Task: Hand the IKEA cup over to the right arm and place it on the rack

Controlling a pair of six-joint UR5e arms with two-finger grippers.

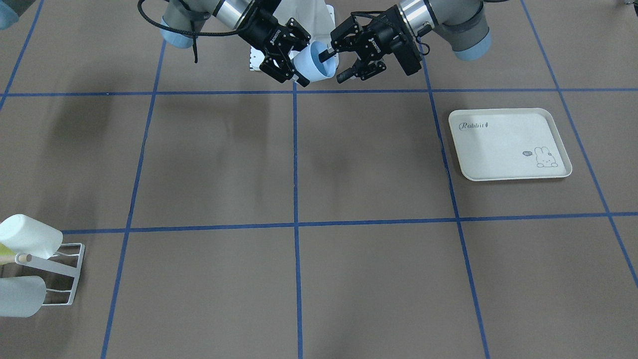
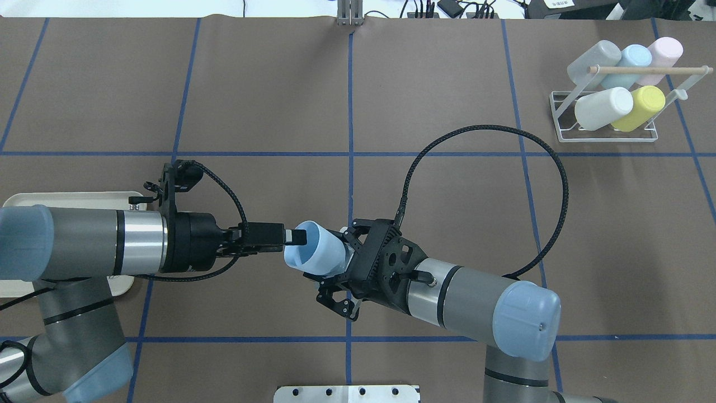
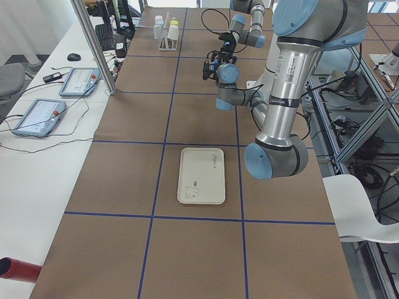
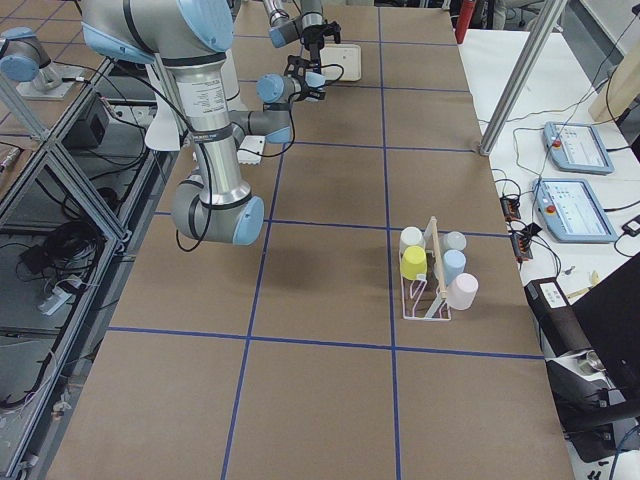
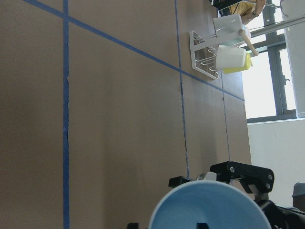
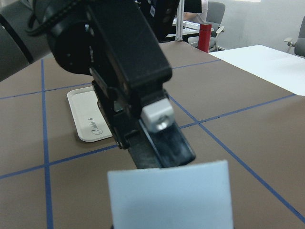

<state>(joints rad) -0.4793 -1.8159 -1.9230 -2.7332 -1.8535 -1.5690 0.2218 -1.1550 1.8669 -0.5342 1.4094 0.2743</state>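
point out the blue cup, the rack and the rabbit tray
blue cup [image 2: 323, 250]: overhead view, on its outer side wall
rack [image 2: 691, 70]: overhead view, on its wooden dowel
rabbit tray [image 1: 503, 149]: front-facing view, on the bare middle of its floor

Pale blue cup [image 2: 313, 252]; black left end effector [image 1: 335, 65] and right end effector [image 1: 304, 60]; brown surface [image 1: 369, 159] beneath them, blue-gridded; cream tray [image 1: 503, 144] with a rabbit drawing; white rack [image 2: 607, 139], pale wooden bar.
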